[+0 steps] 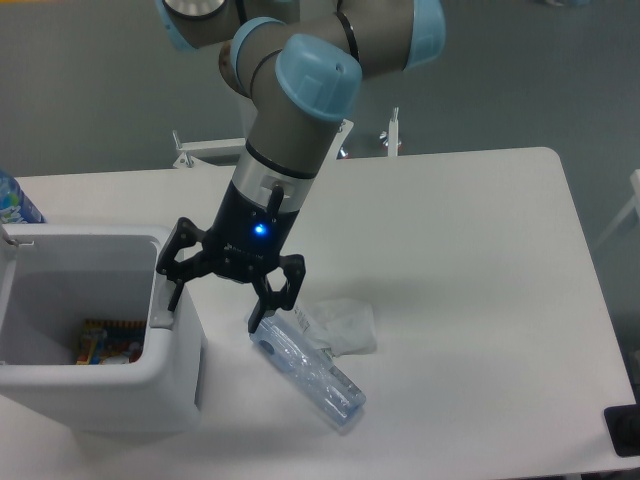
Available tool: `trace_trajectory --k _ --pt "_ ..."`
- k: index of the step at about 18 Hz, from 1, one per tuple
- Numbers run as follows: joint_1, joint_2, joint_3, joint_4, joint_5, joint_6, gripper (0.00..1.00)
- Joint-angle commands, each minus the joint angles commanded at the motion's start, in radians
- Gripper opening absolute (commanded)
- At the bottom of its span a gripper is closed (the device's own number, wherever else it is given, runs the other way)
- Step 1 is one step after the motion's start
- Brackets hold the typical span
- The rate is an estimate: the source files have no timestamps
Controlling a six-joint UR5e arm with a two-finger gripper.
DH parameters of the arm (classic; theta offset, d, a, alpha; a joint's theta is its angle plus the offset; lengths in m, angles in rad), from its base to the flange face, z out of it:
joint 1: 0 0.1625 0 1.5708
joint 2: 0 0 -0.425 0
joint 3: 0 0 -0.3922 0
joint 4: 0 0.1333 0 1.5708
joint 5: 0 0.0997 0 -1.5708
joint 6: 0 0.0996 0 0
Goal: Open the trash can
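The trash can [170,375] is a boxy white bin at the table's front left. Its top stands open and the lid is out of sight; coloured wrappers [108,342] lie inside at the bottom. My gripper [215,306] is open, hanging at the bin's right rim. Its left finger [176,290] is at the grey tab [160,305] on that rim, and its right finger [262,308] hangs high above a clear plastic bottle [310,372]. Nothing is between the fingers.
The clear bottle lies on its side to the right of the bin, next to a crumpled clear wrapper [340,325]. A blue-labelled bottle [15,202] shows at the left edge behind the bin. A dark object [625,430] sits at the table's front right corner.
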Motion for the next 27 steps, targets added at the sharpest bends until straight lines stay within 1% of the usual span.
trace_trajectory --k 3,4,6,9,11,13,14,15,17,19,21,23,24,26,27 --pt "0.049 -0.002 0.011 0.041 0.000 0.015 1.00" --pt "0.078 0.000 0.011 0.051 0.000 0.040 1.00" --pt "0.141 -0.002 0.006 0.051 0.002 0.118 1.00" --pt "0.262 -0.009 -0.023 0.049 0.002 0.298 1.00" --pt "0.348 -0.008 -0.063 0.049 0.002 0.459 1.00" --pt "0.406 -0.008 -0.100 0.048 0.003 0.630 1.00" --pt "0.417 -0.012 -0.101 0.046 0.006 0.694 1.00" --pt "0.429 -0.017 -0.098 0.043 0.035 0.739 1.00" --pt "0.440 -0.034 -0.083 0.040 0.168 0.785 1.00" --pt "0.440 -0.067 -0.055 0.028 0.303 0.822 1.00" --pt "0.437 -0.106 -0.014 -0.026 0.362 0.838 1.00" --pt "0.433 -0.124 0.024 -0.095 0.386 0.842 1.00" --pt "0.433 -0.130 0.037 -0.124 0.408 0.871 1.00" --pt "0.428 -0.141 0.049 -0.144 0.475 0.993 1.00" --pt "0.428 -0.143 0.051 -0.144 0.497 1.046 1.00"
